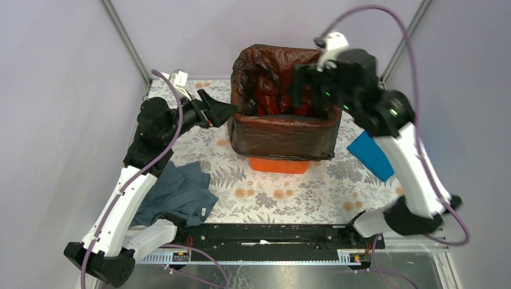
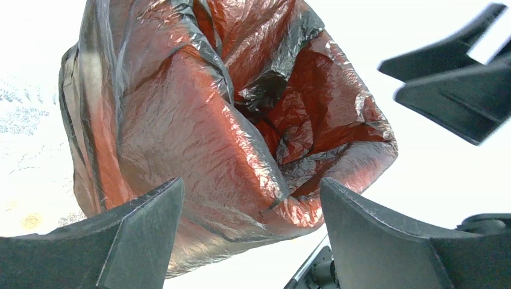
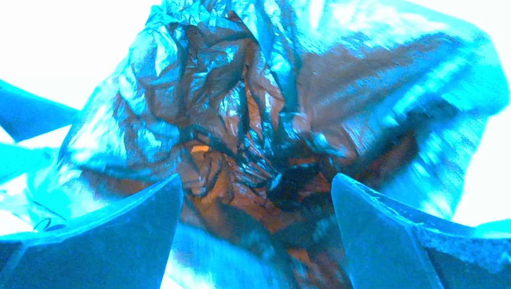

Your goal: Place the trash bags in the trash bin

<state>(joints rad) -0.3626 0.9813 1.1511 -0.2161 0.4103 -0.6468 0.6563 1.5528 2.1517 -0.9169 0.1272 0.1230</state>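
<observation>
Your overhead view is evenly lit and sharp; both wrist views blow out white beyond the jaws, the right one tinted cyan and blurred

trash bin (image 1: pixel 279 164): only an orange strip at its base shows; walls and rim lie under film.
trash bags (image 1: pixel 283 129): top cut by the left wrist view's edge; tinted blue and smeared in the right wrist view.
right tool (image 1: pixel 306 99): fingertips lost against dark film from above.
grey-blue cloth (image 1: pixel 181 192): partly under the left arm.
bright blue cloth (image 1: pixel 369 155): partly behind the right arm.
desk (image 2: pixel 24 114): bleached white in the wrist views.
</observation>
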